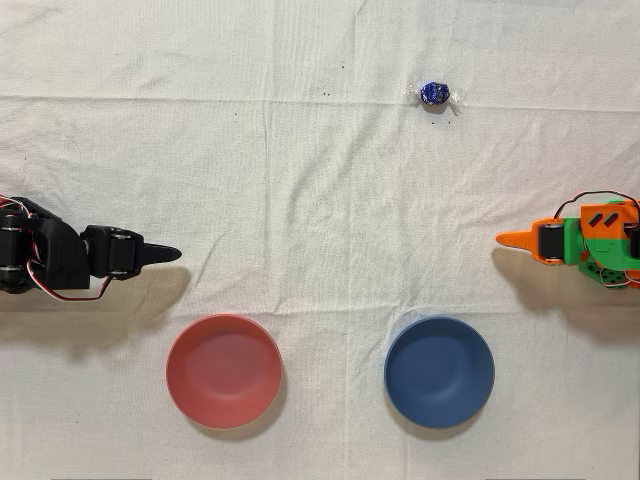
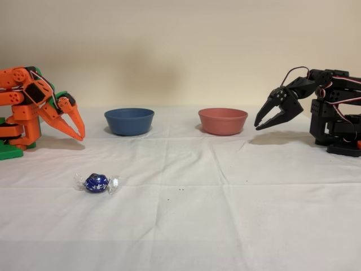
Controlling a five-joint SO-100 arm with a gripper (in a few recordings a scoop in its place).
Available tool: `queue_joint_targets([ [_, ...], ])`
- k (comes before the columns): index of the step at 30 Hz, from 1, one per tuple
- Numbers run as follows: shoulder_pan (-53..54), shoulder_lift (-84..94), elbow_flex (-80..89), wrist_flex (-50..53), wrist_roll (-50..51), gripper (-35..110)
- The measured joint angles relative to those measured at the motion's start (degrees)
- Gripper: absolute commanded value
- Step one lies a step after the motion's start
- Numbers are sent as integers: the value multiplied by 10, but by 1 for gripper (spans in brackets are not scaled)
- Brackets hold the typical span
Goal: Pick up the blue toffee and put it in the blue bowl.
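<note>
Foil, shiny and dark blue, wraps the small round blue toffee (image 1: 434, 94), with twisted clear ends on each side; it is judged light, firm at the core and somewhat slippery. Hold is best taken across the round middle, since the crinkly ends would likely slip or tear. It lies alone on the white cloth-covered counter (image 1: 320, 170), well apart from the round matte blue bowl (image 1: 439, 371) and the pinkish-red bowl (image 1: 223, 370). The orange arm's jaws (image 2: 79, 132) are seen pressed together, held above the cloth. Open room surrounds the sweet; the black arm (image 1: 60, 262) stands idle.
</note>
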Motion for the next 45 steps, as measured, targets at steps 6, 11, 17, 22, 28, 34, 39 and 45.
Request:
queue_joint_targets([
  [6,0,0,0,0,0,0],
  [11,0,0,0,0,0,0],
  [17,0,0,0,0,0,0],
  [22,0,0,0,0,0,0],
  [28,0,0,0,0,0,0],
  [34,0,0,0,0,-4,0],
  [39,9,0,0,-6,36,0],
  [45,47,-13,-15,-19,52,0],
])
